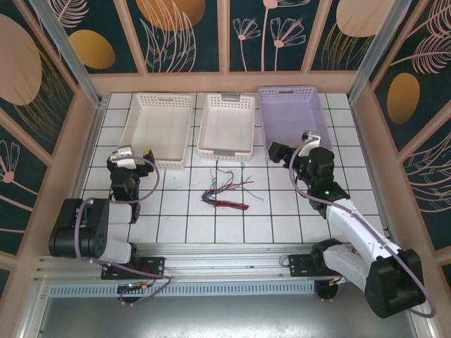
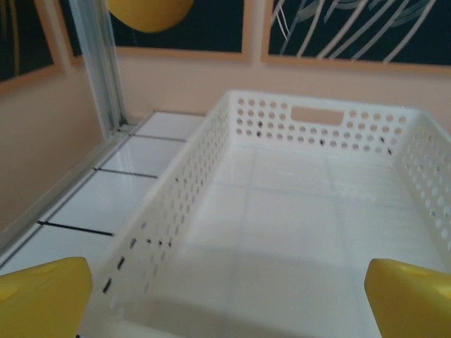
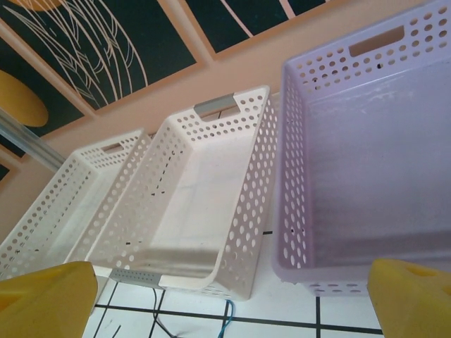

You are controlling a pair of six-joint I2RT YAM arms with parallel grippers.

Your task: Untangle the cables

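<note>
The cables (image 1: 225, 191) lie as a loose tangle of red, blue and black wires on the white tiles in front of the middle basket. Two of their ends, one blue (image 3: 227, 320) and one black, reach the bottom of the right wrist view. My left gripper (image 1: 135, 153) hovers at the near end of the left white basket, open, its yellow fingertips (image 2: 42, 296) wide apart with nothing between them. On the other side, my right gripper (image 1: 292, 144) is also open and empty near the lilac basket's front corner, yellow fingertips (image 3: 412, 292) spread. Both grippers are well away from the tangle.
Three empty perforated baskets stand in a row at the back: a white one (image 1: 166, 96) on the left, a white one with grey handles (image 1: 227, 151) in the middle, a lilac one (image 1: 285, 90) on the right. Walls and metal posts enclose the tiled table (image 1: 282, 211).
</note>
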